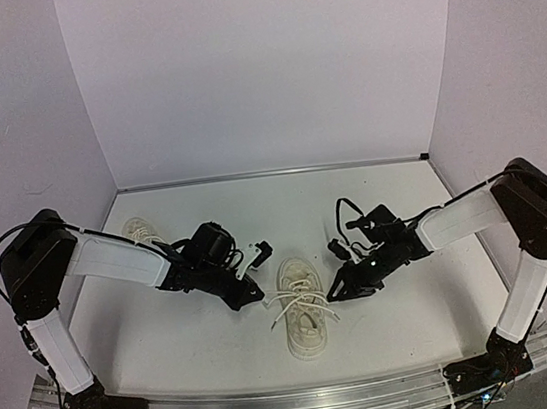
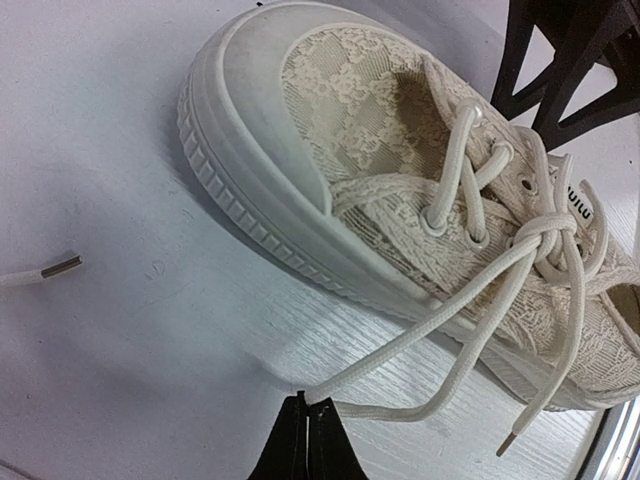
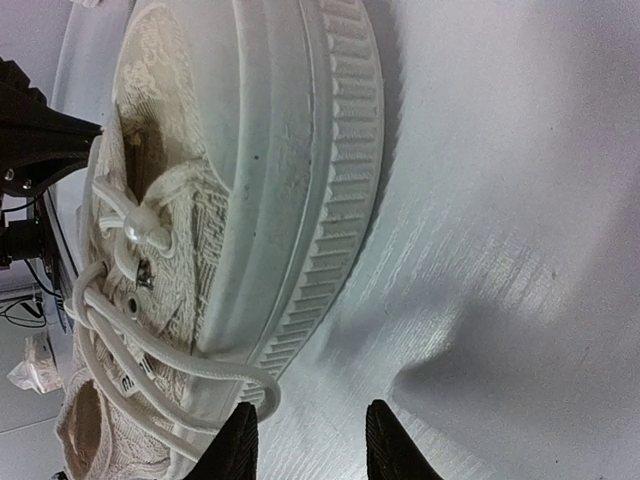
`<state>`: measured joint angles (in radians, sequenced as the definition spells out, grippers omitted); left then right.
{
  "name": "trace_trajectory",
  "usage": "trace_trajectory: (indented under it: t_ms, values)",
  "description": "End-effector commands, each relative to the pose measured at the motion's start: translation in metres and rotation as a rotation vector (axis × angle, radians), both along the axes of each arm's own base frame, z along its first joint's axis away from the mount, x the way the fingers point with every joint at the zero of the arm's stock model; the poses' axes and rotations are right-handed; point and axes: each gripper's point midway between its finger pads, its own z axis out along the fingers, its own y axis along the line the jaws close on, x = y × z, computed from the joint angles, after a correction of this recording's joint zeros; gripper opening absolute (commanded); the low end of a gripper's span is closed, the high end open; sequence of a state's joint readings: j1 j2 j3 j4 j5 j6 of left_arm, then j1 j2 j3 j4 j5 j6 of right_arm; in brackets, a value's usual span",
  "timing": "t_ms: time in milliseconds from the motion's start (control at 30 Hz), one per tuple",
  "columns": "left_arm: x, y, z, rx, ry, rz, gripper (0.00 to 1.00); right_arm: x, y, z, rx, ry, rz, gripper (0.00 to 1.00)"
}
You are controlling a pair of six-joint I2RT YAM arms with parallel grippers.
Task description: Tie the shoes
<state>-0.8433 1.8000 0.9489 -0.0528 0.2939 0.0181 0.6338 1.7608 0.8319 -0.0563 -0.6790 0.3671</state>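
From above, the shoe (image 1: 303, 312) being worked on lies on the table (image 1: 170, 339) between the two tools. The left gripper (image 1: 255, 296) is just off one flank and the right gripper (image 1: 335, 292) just off the other, both down low at lace height. A second shoe (image 1: 139, 228) sits well behind the left arm, untouched.

In the left wrist view, the shoe is just ahead of the fingers, toe pointing away to the upper left. The left gripper (image 2: 305, 402) is clenched, its fingers pressed together on a strand of lace (image 2: 420, 345). That strand runs up from the grip to the crossing (image 2: 545, 235) over the tongue. A free lace tip (image 2: 60, 267) lies on the table off to the left, apart from the shoe. The lace looks soft, round and limp, so it should slip unless pinched firmly. The best place to take hold is probably mid-strand, near the crossing.

In the right wrist view, the right gripper (image 3: 310, 412) is released, its fingers (image 3: 240, 440) spread and holding nothing. The shoe's ribbed rubber sole is just ahead of them, and a lace loop (image 3: 262, 392) curls down beside the left-hand finger without being pinched. The shoe looks light and the cloth upper yielding. A hard tug would likely drag the shoe across the table instead of tightening the knot.
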Motion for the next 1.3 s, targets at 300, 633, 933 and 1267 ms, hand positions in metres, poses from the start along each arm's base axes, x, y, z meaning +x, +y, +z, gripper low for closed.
trace_trajectory:
  t_ms: [300, 633, 933, 1267]
  values:
    - [0.012, -0.007, 0.018, -0.034, -0.033, 0.012, 0.0, 0.012, 0.024, 0.017, 0.114, -0.013, 0.029, 0.33]
    - [0.017, -0.002, 0.021, -0.015, -0.053, 0.043, 0.0, 0.007, 0.019, 0.01, 0.096, -0.001, 0.024, 0.06]
    - [0.024, 0.014, 0.017, 0.06, -0.082, 0.101, 0.0, 0.015, -0.005, 0.016, -0.03, -0.078, -0.059, 0.0]
    - [0.028, 0.024, 0.018, 0.096, -0.112, 0.136, 0.0, 0.017, -0.028, 0.015, -0.133, -0.127, -0.117, 0.0]
